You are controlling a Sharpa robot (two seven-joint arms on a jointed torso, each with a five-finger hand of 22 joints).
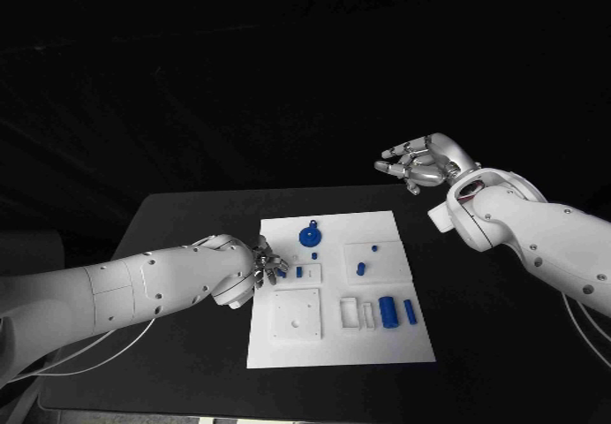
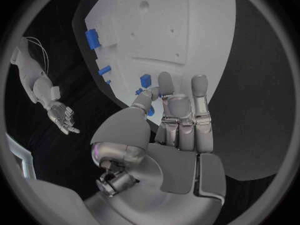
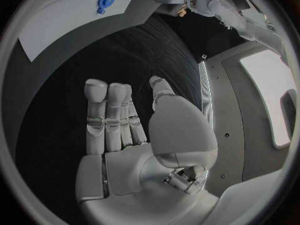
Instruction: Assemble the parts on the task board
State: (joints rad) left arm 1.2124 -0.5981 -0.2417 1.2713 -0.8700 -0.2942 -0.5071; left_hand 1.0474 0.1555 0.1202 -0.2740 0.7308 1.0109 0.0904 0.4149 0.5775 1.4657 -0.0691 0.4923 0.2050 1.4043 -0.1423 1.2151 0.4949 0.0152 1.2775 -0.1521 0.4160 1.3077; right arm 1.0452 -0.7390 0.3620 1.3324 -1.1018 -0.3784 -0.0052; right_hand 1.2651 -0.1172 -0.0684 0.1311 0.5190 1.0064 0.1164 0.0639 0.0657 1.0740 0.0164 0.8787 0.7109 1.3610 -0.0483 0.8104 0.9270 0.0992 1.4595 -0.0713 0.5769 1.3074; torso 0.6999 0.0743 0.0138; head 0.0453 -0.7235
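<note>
My left hand point(image 1: 264, 265) is low over the task board's point(image 1: 382, 349) left edge, fingers reaching toward a small blue part point(image 2: 145, 79); whether they pinch anything I cannot tell. My right hand point(image 1: 417, 164) hangs released, well clear, keeping the surface point(image 1: 191, 212) unobstructed.

The head camera looks down on the bench point(image 1: 191, 212) from above, while each wrist camera sits close behind its own hand; all three share the white task board point(image 1: 382, 349).

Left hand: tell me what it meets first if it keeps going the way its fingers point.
Probably the small blue part on the task board, just beyond the left hand fingertips; depth is unclear.
</note>
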